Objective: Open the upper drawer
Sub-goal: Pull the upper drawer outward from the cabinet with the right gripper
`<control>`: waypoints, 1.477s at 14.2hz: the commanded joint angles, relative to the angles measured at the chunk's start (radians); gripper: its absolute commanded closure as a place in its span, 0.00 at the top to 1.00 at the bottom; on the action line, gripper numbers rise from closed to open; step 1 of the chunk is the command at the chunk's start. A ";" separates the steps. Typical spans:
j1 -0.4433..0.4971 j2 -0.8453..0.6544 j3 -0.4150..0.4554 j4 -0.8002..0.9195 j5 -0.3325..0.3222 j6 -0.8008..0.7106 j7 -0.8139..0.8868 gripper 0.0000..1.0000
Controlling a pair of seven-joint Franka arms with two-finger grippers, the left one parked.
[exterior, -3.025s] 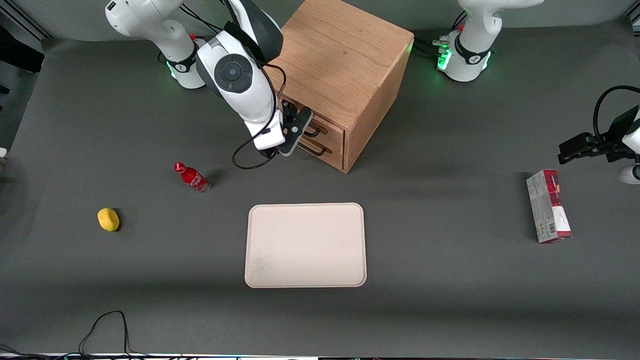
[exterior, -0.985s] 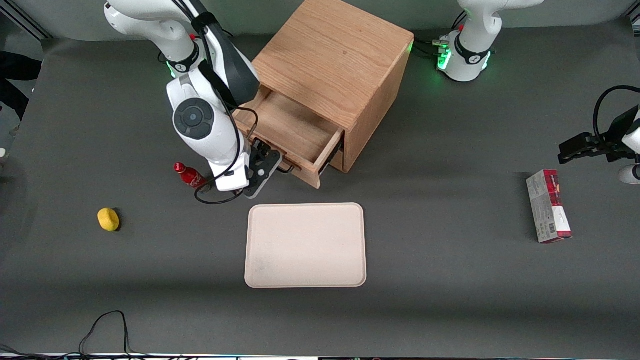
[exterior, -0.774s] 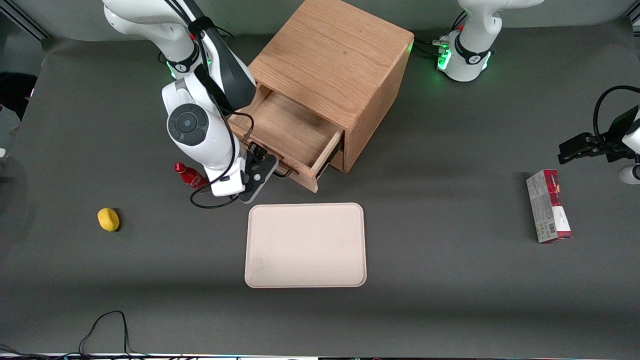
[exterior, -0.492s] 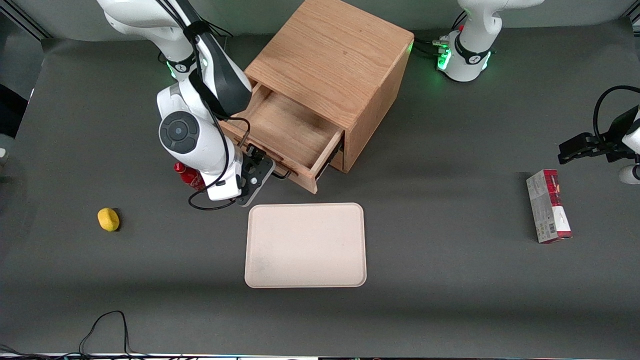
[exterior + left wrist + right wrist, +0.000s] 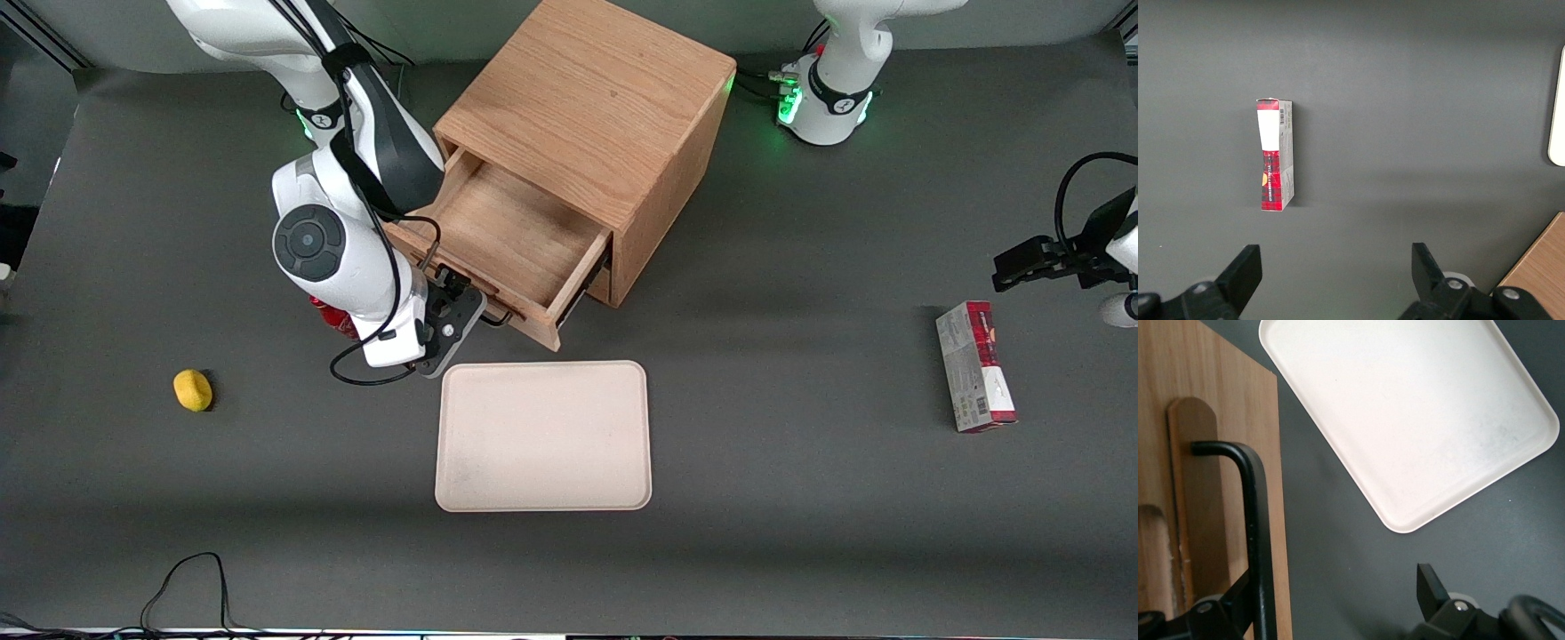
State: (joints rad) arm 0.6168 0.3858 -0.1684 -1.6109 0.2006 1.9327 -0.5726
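The gripper is hovering at the front of the upper drawer, its fingers spread wide with the black wire handle standing between them, just beside one finger. The drawer is sitting well out of the wooden cabinet, showing a bare wooden floor. Seen from the front camera, the cream tray is lying at five o'clock from the gripper, and a red bottle is peeking out at nine o'clock.

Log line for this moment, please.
upper drawer: pulled out, nothing inside | pincer: open around its handle | tray: nearer the camera
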 commanded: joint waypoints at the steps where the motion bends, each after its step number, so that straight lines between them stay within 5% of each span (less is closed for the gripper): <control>1: -0.019 0.050 -0.003 0.078 0.023 -0.034 -0.033 1.00; 21: -0.094 0.100 -0.020 0.140 0.008 -0.044 -0.059 1.00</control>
State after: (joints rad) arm 0.5278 0.4636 -0.1879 -1.5146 0.2012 1.9070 -0.6133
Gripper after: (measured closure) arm 0.000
